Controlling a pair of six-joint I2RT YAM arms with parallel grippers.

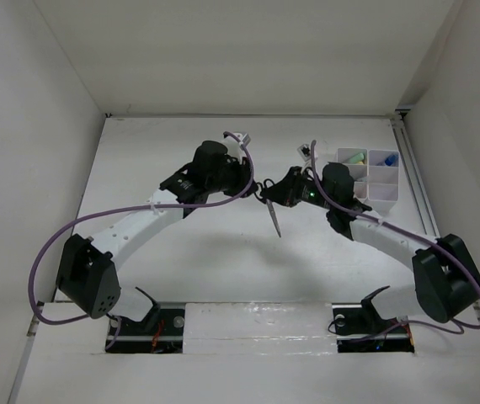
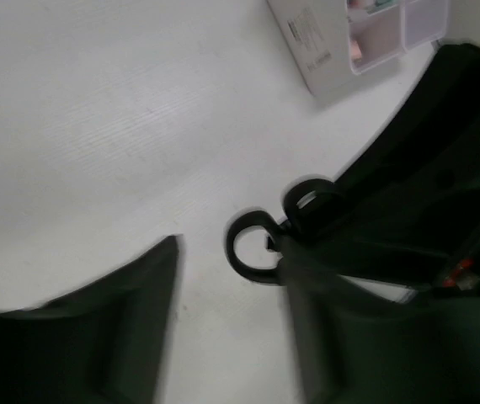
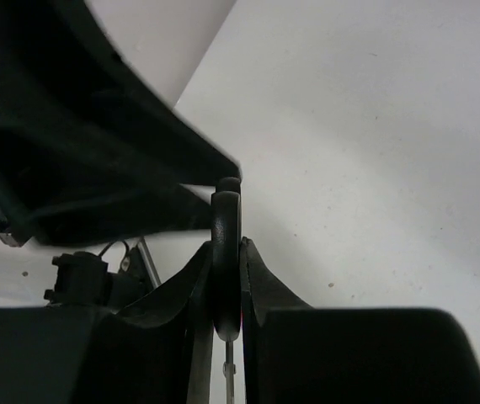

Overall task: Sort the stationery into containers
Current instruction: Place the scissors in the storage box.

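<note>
Black-handled scissors (image 1: 274,215) hang above the middle of the table, blades pointing down toward me. My right gripper (image 1: 275,190) is shut on one handle ring (image 3: 226,244), pinched edge-on between its two pads. My left gripper (image 1: 255,181) faces it from the left, fingers apart with the scissors' other handle loop (image 2: 238,252) between them, close to its right fingertip (image 2: 295,278). The white divided container (image 1: 383,196) stands at the back right, seen too in the left wrist view (image 2: 324,42). It holds a light green marker (image 1: 354,157) and a blue item (image 1: 389,157).
White walls enclose the table on the left, back and right. A metal rail (image 1: 417,185) runs along the right edge beside the container. Purple cables loop off both arms.
</note>
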